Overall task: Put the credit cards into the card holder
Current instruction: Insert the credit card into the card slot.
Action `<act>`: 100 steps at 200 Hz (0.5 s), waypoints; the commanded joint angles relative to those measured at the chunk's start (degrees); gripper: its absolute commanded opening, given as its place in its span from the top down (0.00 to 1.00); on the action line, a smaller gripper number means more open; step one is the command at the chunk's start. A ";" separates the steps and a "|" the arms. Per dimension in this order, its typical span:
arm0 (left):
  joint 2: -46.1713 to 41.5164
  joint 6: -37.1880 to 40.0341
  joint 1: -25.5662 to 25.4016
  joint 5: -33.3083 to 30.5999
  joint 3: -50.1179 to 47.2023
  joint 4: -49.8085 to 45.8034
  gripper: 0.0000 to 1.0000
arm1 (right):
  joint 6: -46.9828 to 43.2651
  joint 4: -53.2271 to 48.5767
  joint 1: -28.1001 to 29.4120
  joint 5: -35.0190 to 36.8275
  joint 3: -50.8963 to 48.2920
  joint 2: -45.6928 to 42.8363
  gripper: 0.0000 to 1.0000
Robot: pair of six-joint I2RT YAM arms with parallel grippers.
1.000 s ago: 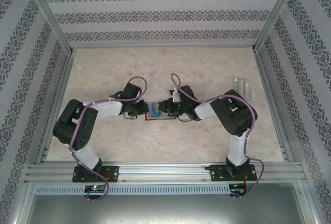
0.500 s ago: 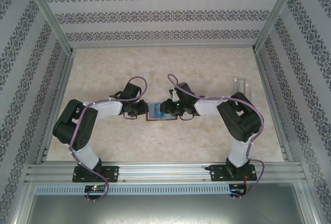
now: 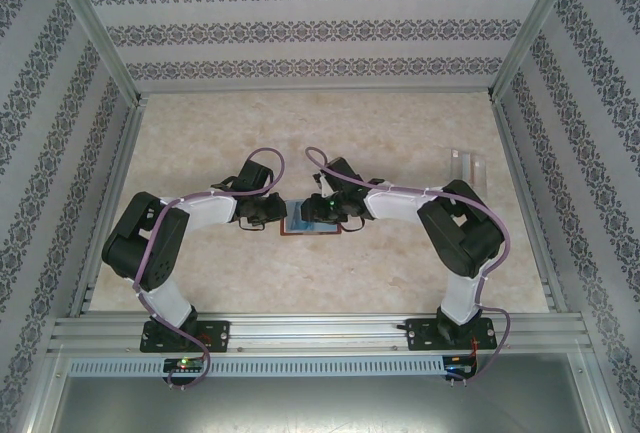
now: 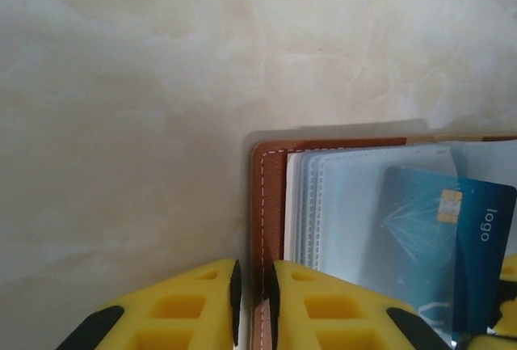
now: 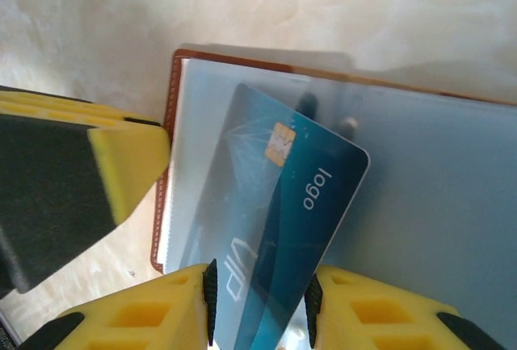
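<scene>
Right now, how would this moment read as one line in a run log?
left gripper: shut on card holder edge | right gripper: astride blue card, not gripping | blue card: partly in holder

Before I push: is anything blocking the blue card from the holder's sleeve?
Nothing visible. The blue card, beneath the open right gripper, is partly under the card holder's clear sleeve; the left gripper clamps the holder's edge.
</scene>
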 commanded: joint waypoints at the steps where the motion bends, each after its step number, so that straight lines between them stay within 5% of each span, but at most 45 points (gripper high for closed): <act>1: 1.86 -0.44 -0.80 2.33 -0.62 -0.28 0.80 | -2.11 -2.42 1.97 1.23 3.06 1.63 0.64; 100: 1.40 -0.93 -0.52 3.42 -1.86 0.79 0.81 | -6.51 -8.71 0.50 5.64 3.30 -1.44 0.61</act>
